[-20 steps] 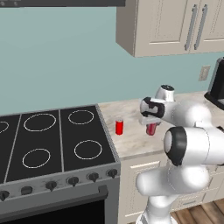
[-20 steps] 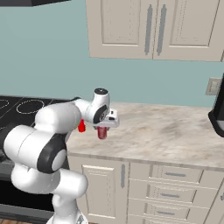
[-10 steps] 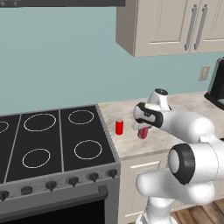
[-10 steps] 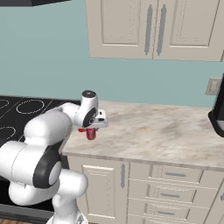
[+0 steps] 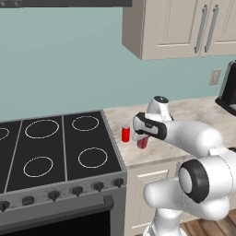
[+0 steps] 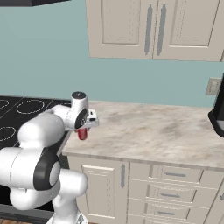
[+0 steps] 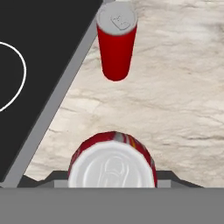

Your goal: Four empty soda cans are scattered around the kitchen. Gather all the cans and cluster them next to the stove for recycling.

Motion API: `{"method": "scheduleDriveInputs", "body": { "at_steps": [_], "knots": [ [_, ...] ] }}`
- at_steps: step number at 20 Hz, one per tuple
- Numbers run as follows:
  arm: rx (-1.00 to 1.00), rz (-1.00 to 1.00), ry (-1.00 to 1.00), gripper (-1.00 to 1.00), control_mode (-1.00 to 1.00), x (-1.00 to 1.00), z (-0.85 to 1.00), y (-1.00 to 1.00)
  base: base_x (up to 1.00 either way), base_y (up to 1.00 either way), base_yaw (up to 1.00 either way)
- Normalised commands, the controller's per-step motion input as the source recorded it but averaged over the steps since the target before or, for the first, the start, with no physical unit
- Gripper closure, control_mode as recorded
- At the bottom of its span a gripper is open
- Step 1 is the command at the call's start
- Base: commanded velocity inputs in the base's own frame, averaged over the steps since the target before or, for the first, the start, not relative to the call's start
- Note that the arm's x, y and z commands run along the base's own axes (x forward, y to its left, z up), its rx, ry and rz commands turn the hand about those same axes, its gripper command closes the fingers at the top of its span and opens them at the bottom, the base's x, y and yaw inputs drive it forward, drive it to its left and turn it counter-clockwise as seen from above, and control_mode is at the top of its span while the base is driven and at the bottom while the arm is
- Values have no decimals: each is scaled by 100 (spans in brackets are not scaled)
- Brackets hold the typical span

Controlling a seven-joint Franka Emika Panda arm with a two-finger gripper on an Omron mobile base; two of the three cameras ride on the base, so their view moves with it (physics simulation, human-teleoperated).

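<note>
My gripper (image 5: 142, 138) is shut on a red soda can (image 5: 143, 143), held upright low over the beige counter (image 5: 193, 113). Whether the can touches the counter I cannot tell. Just to its left a second red soda can (image 5: 125, 133) stands on the counter beside the stove (image 5: 55, 147). In the hand view the held can's silver top (image 7: 113, 165) sits between the fingers, with the standing can (image 7: 116, 41) ahead of it at the edge of the black cooktop (image 7: 39, 65). From the right base view the held can (image 6: 82, 134) hangs under the gripper (image 6: 83, 129) near the counter's left end.
A black appliance (image 5: 229, 90) stands at the counter's far right, also seen as the dark appliance (image 6: 218, 114). Cream wall cabinets (image 5: 184, 27) hang above. The counter's front edge (image 6: 144, 156) runs close to the held can. Bare counter (image 6: 166, 127) stretches to the right.
The gripper has carried the red can leftward along the counter, toward the stove and the standing red can. Its grip has stayed the same.
</note>
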Motion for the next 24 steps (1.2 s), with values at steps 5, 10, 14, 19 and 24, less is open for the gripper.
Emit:
{"method": "scheduleDriveInputs", "body": {
  "at_steps": [5,10,14,19,24],
  "knots": [
    [-2,3,0,100,-100,4,-1,24,0,0,0],
    [-4,-1,0,100,-100,10,-3,23,0,0,0],
    [-3,-4,0,100,-100,7,-6,19,0,0,0],
    [-1,-6,0,100,-100,3,-10,12,0,0,0],
    [0,-6,0,100,-100,0,-19,1,0,0,0]
  ]
}}
